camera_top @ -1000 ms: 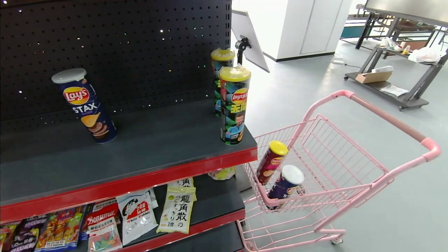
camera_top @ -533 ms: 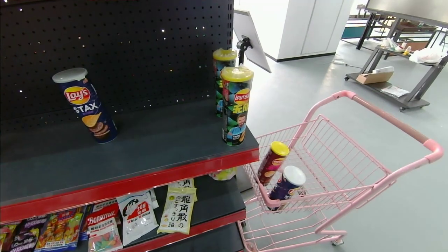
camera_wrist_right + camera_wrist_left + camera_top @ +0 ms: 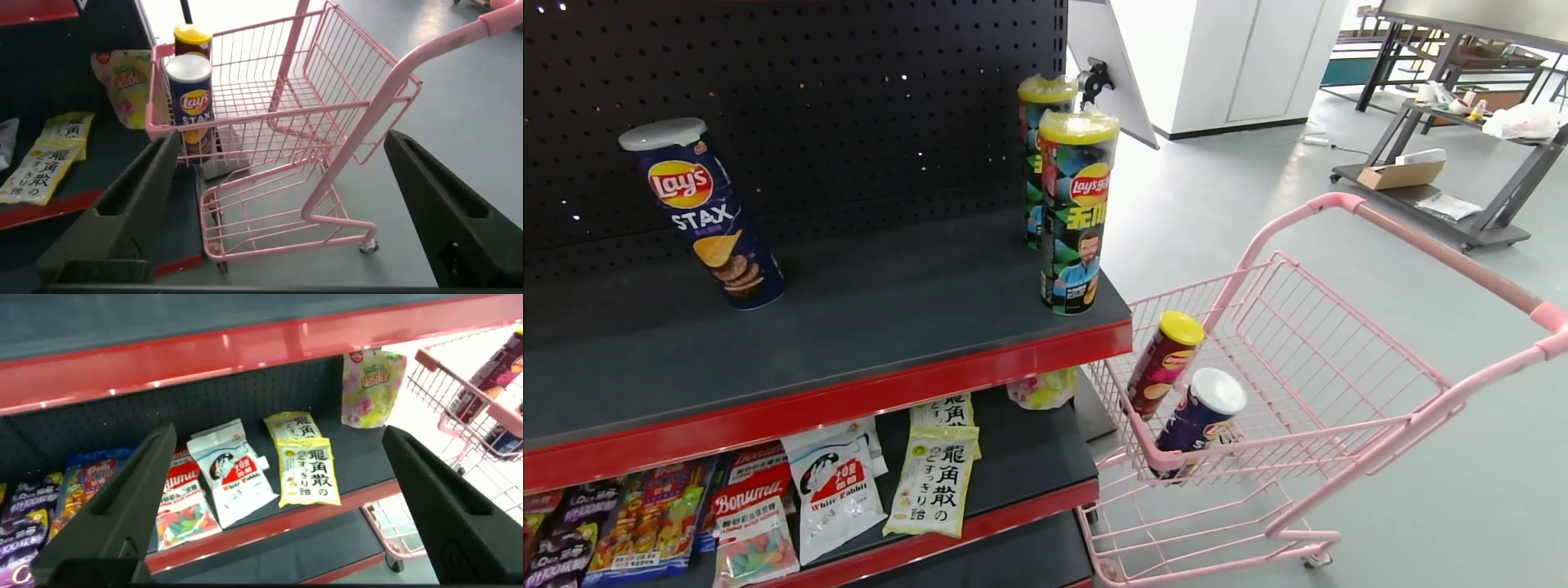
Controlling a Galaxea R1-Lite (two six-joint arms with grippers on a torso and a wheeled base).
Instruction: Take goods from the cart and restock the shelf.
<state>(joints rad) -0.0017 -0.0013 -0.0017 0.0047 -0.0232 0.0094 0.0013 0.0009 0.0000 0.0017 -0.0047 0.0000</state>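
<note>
A pink cart stands on the floor right of the shelf. Two cans lean in its near-left corner: a dark blue can with a white lid and a maroon can with a yellow lid. On the top shelf board a blue can stands at the left, and two yellow-lidded cans stand one behind the other at the right end. My left gripper is open, facing the lower shelf. My right gripper is open, some way off the cart and its blue can.
Snack bags lie on the lower shelf, and a pale green bag hangs at its right end. A white sign board sticks out from the shelf's end. A dark rack stands far back right. Grey floor surrounds the cart.
The head camera has shifted a little, so the whole picture moved. The cans, the cart and the shelf goods keep their places.
</note>
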